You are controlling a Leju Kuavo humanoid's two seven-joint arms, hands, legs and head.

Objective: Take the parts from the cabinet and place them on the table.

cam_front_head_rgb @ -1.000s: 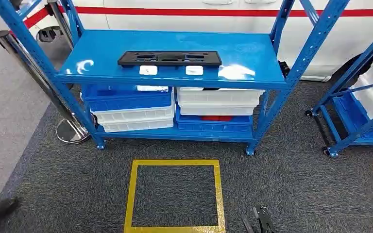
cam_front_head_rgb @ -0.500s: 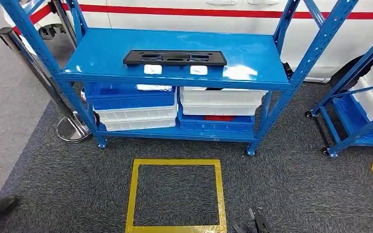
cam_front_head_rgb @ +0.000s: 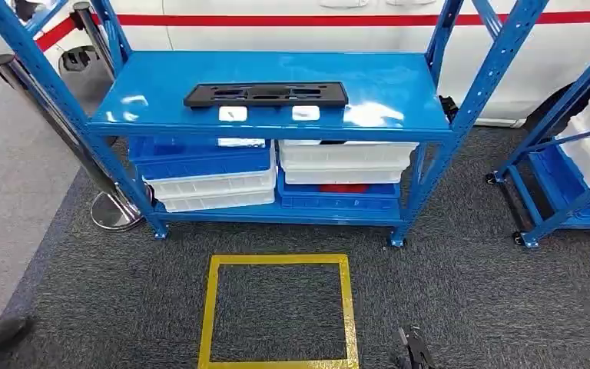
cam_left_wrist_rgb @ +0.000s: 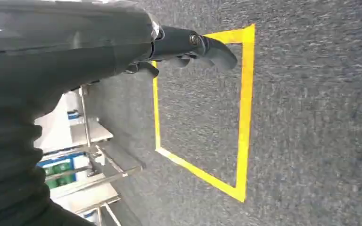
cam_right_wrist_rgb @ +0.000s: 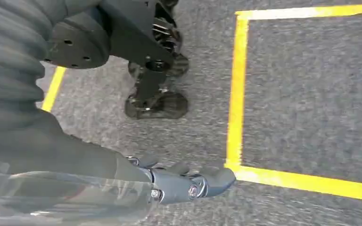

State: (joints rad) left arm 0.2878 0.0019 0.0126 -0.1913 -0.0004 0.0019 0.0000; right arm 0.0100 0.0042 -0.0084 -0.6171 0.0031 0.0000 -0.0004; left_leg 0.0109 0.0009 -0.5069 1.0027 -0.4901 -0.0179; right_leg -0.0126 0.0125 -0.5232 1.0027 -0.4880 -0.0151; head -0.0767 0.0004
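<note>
We stand short of the blue steel shelving rack [cam_front_head_rgb: 276, 84], with the yellow taped square [cam_front_head_rgb: 276, 311] on the dark carpet between us and it. The step in hand, as we judge it, is the approach: neither arm is raised yet. To do it well we should walk up squarely, stop in or near the square so the rack's upper shelf comes within reach, and only then lift the arms.

The part we want, a long flat black plastic panel with cut-outs [cam_front_head_rgb: 266, 94], lies flat near the front of the upper shelf, just behind two small white tags [cam_front_head_rgb: 233, 114]. It is long and thin, so we judge a grip from both ends, kept level, would suit it better than one hand at the middle.

Our left hand [cam_left_wrist_rgb: 188, 47] hangs over the carpet, fingers loosely curled and holding nothing. Our right hand [cam_right_wrist_rgb: 188, 183] hangs likewise beside the tape, fingers open, nothing in it.

On the lower shelf, a blue plastic bin [cam_front_head_rgb: 200, 157] sits on stacked white plastic trays [cam_front_head_rgb: 211, 188] at the left; at the right, white trays [cam_front_head_rgb: 346, 157] rest on a blue crate [cam_front_head_rgb: 338, 198] with something red showing inside. We cannot tell what the other bins hold.
</note>
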